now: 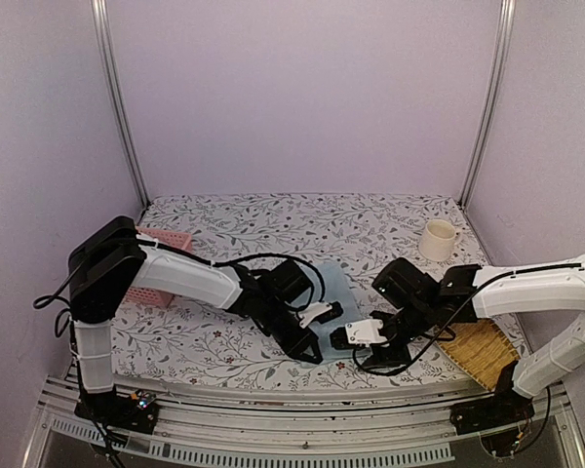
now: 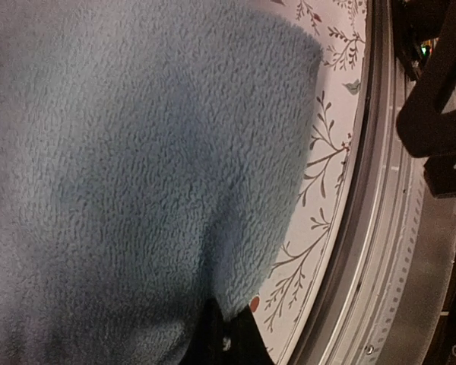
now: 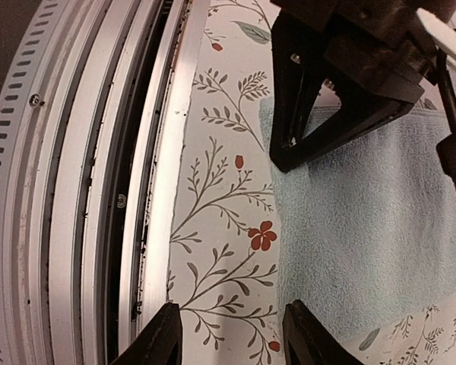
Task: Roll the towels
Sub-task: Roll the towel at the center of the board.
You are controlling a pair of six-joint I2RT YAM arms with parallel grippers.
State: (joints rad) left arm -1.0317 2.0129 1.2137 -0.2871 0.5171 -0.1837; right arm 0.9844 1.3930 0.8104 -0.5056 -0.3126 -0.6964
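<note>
The left claw is closed on the near edge of the blue towel. In its own wrist view the terry fills about the left two-thirds of the frame, bulging close to the lens, and only the dark fingertips show under the cloth's lower edge. The right wrist view shows this claw from the side, its black triangular fingers coming down together onto the towel's border near the corner.

The right claw is open and holds nothing. Its two fingers stand apart above the floral counter, just off the towel's near corner, one toward the rail and the other by the cloth's edge. The two claws sit near each other with their tips facing. The left one stands at the near left edge of the towel.

The rest of the towel lies spread on the near middle of the counter, reaching away from the arms. In the top view both wrists cover its near part. Its near edge lies close to the metal rail along the counter's front.

Further out, a pink basket sits at the left, partly hidden behind the left arm. A cream mug stands upright toward the far right corner, well apart from the towel. A tan woven mat lies at the right near edge, partly under the right arm. A black cable loops from that arm's wrist over the counter beside the mat.
</note>
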